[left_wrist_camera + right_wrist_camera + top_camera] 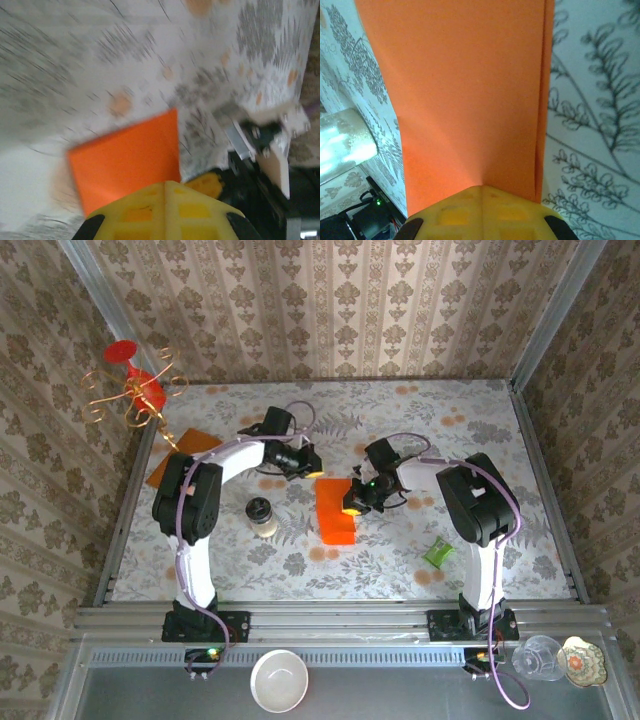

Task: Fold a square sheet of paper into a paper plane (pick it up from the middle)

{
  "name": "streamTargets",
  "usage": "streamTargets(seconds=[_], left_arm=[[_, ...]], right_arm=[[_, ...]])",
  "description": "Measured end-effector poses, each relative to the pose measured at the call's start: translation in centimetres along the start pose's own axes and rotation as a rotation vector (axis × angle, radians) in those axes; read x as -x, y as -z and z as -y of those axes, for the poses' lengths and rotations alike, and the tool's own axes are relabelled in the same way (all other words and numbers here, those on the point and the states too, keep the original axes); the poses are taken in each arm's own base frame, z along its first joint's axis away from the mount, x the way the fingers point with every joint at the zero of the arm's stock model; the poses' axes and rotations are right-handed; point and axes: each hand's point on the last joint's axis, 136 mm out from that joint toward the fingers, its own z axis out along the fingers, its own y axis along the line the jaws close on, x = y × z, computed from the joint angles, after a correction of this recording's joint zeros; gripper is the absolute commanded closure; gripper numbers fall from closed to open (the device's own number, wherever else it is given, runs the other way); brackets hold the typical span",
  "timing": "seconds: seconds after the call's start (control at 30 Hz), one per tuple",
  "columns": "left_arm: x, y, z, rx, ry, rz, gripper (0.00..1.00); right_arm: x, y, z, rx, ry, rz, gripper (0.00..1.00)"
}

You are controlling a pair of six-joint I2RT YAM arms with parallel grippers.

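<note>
Top external view, from the left edge of the floral-clothed bench: a dull amber-orange flat sheet lies near the far-left corner, well apart from the work. A small clear jar with a dark lid stands nearer the middle. Just right of it lies the thin bright red-orange square sheet of paper, at about the bench's centre. A small green crumpled packet sits toward the near-right corner.

Progress looks early. The paper reads as a narrow rectangle rather than a square. In the right wrist view its right edge shows two layers, so a first fold in half seems made. No pointed nose or wings show, so the nose corners and wing creases are probably yet to come.

The left gripper hangs just beyond the paper's far edge. In the blurred left wrist view its yellow jaws are together on nothing, with the paper lying past them. Whether the tips brush the sheet I cannot tell.

The right gripper sits at the paper's right edge. In its wrist view the closed jaws press down on the sheet, which lies beneath them.
</note>
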Motion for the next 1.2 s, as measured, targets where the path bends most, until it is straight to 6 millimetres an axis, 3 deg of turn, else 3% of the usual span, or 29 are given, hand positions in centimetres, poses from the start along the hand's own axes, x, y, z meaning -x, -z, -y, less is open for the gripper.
streamTargets(seconds=[0.1, 0.23, 0.4, 0.63, 0.73, 0.87, 1.1, 1.2], left_arm=[[-2.7, -1.6, 0.8, 0.002, -0.017, -0.07, 0.95], [-5.5, -2.7, -0.1, 0.032, 0.009, -0.14, 0.96], [-6.9, -2.9, -1.7, 0.046, 0.048, -0.173, 0.96], [-8.3, -3.7, -1.8, 0.036, 0.043, -0.203, 0.96], [-9.4, -3.9, -3.0, 0.034, 0.063, -0.219, 0.97], [-9.5, -3.3, -3.5, -0.008, 0.06, -0.198, 0.97], [-9.3, -0.5, -5.8, 0.04, 0.133, -0.157, 0.96], [-8.5, -0.2, -5.1, 0.057, 0.121, -0.15, 0.96]], right_arm=[[0.6, 0.2, 0.1, -0.002, -0.004, 0.012, 0.97], [1.0, 0.3, 0.2, -0.007, -0.005, 0.023, 0.97], [1.0, 0.3, 0.2, -0.008, -0.005, 0.024, 0.97], [1.0, 0.3, 0.3, -0.007, -0.006, 0.023, 0.97], [1.0, 0.3, 0.3, -0.007, -0.006, 0.023, 0.97], [0.9, 0.3, 0.3, -0.007, -0.008, 0.022, 0.97], [1.0, 0.3, 0.4, 0.0, -0.009, 0.022, 0.97], [1.0, 0.3, 0.4, 0.0, -0.009, 0.023, 0.97]])
